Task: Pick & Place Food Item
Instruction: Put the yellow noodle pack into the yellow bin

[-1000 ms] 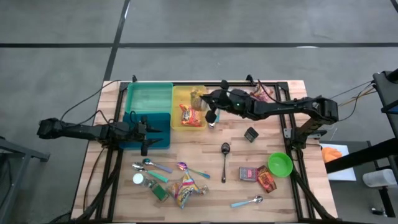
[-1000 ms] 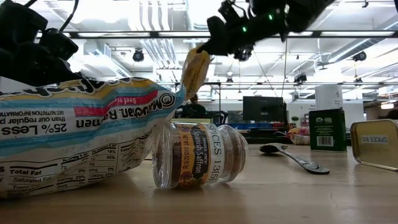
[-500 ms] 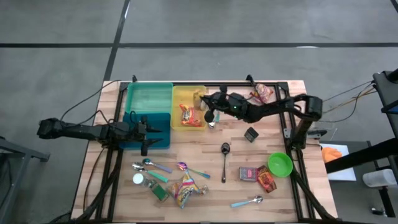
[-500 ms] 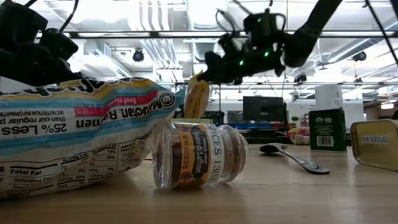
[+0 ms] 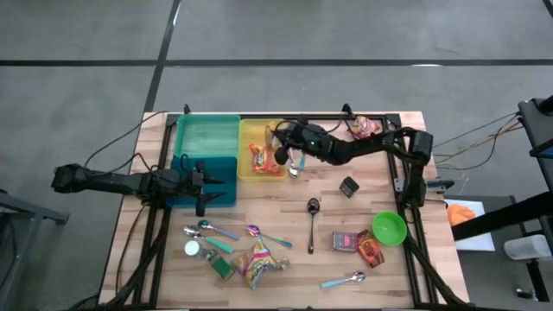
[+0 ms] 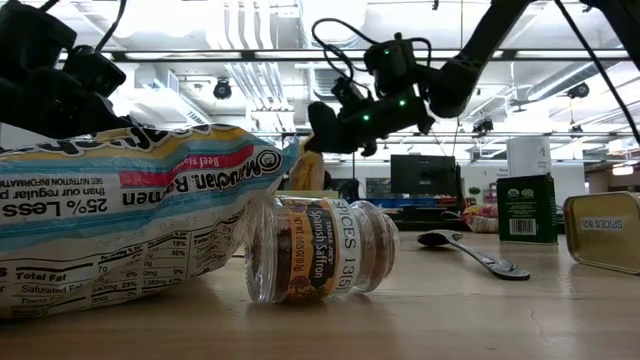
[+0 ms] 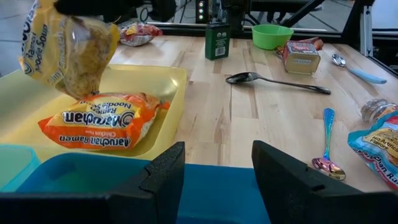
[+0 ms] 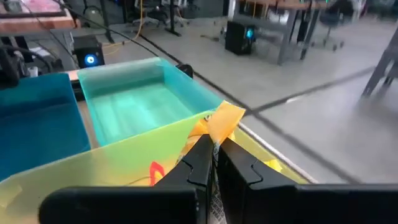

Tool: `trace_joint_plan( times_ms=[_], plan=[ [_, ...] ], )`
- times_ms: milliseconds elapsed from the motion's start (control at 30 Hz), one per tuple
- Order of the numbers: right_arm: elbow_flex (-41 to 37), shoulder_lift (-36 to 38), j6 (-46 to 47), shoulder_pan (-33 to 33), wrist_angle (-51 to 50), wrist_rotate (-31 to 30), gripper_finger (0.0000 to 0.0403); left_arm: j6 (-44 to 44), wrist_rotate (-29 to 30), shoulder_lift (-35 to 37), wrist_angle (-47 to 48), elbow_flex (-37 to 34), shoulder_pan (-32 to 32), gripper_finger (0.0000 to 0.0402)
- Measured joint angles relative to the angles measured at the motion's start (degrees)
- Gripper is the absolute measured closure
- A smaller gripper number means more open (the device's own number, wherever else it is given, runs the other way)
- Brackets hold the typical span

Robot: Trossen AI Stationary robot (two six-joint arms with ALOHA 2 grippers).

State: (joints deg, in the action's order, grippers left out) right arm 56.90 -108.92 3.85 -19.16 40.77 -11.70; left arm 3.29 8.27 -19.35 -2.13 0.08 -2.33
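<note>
While the yellow noodle packet [image 7: 71,53] hangs over the yellow tray [image 5: 244,134], pinched by its top edge in the fully closed right end effector [image 5: 282,154], counts as carried but not yet placed. Nearest in the left wrist view: left end effector [image 7: 214,174], parked half open and empty over the blue bin [image 5: 207,177] at nine o'clock of the worktop [image 5: 285,268]. Beyond, at twelve o'clock, an orange ramen pack [image 7: 102,121] already in that tray. Left, judging so: lowering, release.

Right pincer [image 5: 282,152] clamped shut; left pincer [image 5: 200,179] parted.
</note>
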Motion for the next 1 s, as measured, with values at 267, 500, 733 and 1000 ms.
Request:
trace_joint_plan(
  times_ms=[267, 500, 733, 1000],
  plan=[
    [0.9, 0.4, 4.8, -0.7, -4.3, 0.9, 0.0384, 0.0, 0.0, 0.0, 0.0, 0.0, 0.0, 0.0212],
    [0.9, 0.4, 5.1, -0.6, -4.5, 1.6, 0.0296, 0.0, 0.0, 0.0, 0.0, 0.0, 0.0, 0.0212],
    [0.9, 0.4, 3.1, -0.6, -4.5, 1.7, 0.0202, 0.0, 0.0, 0.0, 0.0, 0.0, 0.0, 0.0212],
    [2.0, 0.4, 0.8, -0.6, -2.9, 1.7, 0.0167, 0.0, 0.0, 0.0, 0.0, 0.0, 0.0, 0.0212]
  ],
)
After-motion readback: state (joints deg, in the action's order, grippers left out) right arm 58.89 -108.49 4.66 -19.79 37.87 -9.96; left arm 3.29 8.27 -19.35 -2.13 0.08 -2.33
